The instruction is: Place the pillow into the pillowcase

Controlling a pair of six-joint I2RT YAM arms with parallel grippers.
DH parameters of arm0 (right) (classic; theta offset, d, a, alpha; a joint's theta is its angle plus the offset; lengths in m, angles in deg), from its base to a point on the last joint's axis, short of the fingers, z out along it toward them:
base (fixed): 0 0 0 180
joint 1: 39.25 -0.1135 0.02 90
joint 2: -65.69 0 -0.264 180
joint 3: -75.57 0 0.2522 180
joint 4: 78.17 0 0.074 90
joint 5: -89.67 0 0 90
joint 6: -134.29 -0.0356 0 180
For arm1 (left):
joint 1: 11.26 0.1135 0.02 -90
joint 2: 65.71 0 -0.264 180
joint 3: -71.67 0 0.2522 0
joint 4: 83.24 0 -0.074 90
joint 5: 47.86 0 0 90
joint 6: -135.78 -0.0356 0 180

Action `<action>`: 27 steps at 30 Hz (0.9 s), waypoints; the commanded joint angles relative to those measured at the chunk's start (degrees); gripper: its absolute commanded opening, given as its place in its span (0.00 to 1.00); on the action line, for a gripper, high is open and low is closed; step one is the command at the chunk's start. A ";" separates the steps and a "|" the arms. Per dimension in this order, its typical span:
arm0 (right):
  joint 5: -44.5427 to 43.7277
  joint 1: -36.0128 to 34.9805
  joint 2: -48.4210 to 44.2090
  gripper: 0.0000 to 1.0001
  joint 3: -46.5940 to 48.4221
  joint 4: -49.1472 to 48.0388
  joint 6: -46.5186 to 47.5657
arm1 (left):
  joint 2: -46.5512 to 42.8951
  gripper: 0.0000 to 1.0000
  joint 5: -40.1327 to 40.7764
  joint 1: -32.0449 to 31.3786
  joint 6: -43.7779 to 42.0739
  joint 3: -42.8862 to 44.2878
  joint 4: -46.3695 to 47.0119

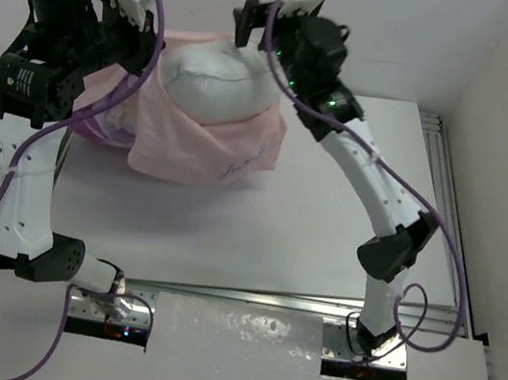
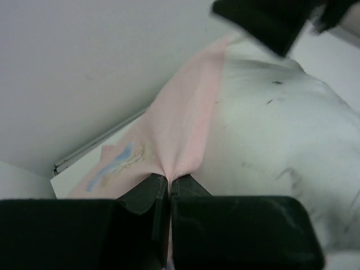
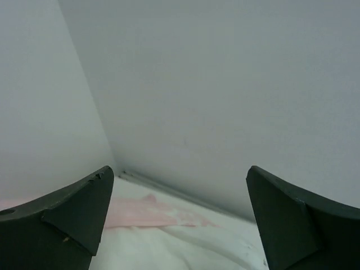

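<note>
Plainly, no brand or label legible anywhere: only a thin dark scrawl of script [image 1: 244,162] close to the near-right corner of the pillowcase [image 1: 193,146], too small to read, and a faint blue-and-yellow cartoon print [image 2: 115,164] showing through the pale pink cloth in the left wrist view. As for the container: lying toward the far-left part of the table [image 1: 323,241], pink side outward, with a patch of purple at its left edge, gathered around the near side of the pillow [image 1: 219,75]. Only partly in, going by the top view: a white mound bulging out of the pink cloth at the top, edged with pink cloth on its far side too, marked with a few dark smudges up close. Left gripper [image 2: 170,183] clamped tight on a fold of the pillowcase, nothing but the pinched pink cloth in between, the fabric running in a ridge from the pinch along the pillow's edge. Right gripper [image 3: 179,171] spread wide and holding nothing, hanging above the pillow's far side close to the back wall [image 3: 225,84], with white pillow and a slip of pink cloth below.
</note>
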State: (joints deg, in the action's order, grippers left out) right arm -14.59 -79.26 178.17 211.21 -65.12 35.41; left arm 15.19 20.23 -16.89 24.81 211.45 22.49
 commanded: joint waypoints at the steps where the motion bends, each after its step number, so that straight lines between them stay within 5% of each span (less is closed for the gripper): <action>1: 0.54 1.76 -5.58 0.99 12.23 16.31 2.41 | -0.40 0.00 0.34 -0.88 8.14 5.28 15.07; 4: 10.78 12.12 -21.17 0.99 -4.84 13.05 -6.28 | 0.74 0.00 5.19 -0.88 5.34 8.19 15.51; 5: 11.44 15.19 -25.78 0.99 -17.26 10.75 -6.84 | 0.83 0.00 5.73 -0.88 4.72 8.19 15.51; 7: 10.93 16.19 -33.61 0.95 -27.36 6.79 -5.89 | 1.01 0.00 5.57 -0.88 4.80 8.28 15.60; 11: 14.06 16.89 -44.36 0.47 -41.44 9.57 -5.71 | 2.59 0.00 5.04 -0.88 6.12 10.12 15.86; 12: 16.17 17.50 -45.76 0.43 -45.12 10.63 -5.62 | 3.03 0.00 4.86 -0.88 6.21 10.30 15.95; 16: 35.66 21.81 -42.01 0.90 -51.39 7.67 -12.34 | 3.29 0.00 3.81 -0.88 6.64 9.78 16.48; 18: 43.65 24.61 -37.11 0.99 -54.45 -3.55 -22.25 | 3.21 0.00 3.98 -0.88 6.73 10.04 16.91; 22: 50.90 27.44 -28.76 0.99 -58.60 -35.33 -39.58 | 2.51 0.00 4.42 -0.88 6.91 9.78 16.74; 27: 53.54 27.27 -20.92 0.99 -59.39 -50.58 -50.14 | 1.71 0.00 5.30 -0.88 6.47 8.19 16.39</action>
State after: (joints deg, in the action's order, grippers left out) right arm 32.32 -51.52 157.76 151.24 -93.22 -2.62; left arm 20.02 24.43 -17.68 31.13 218.18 28.78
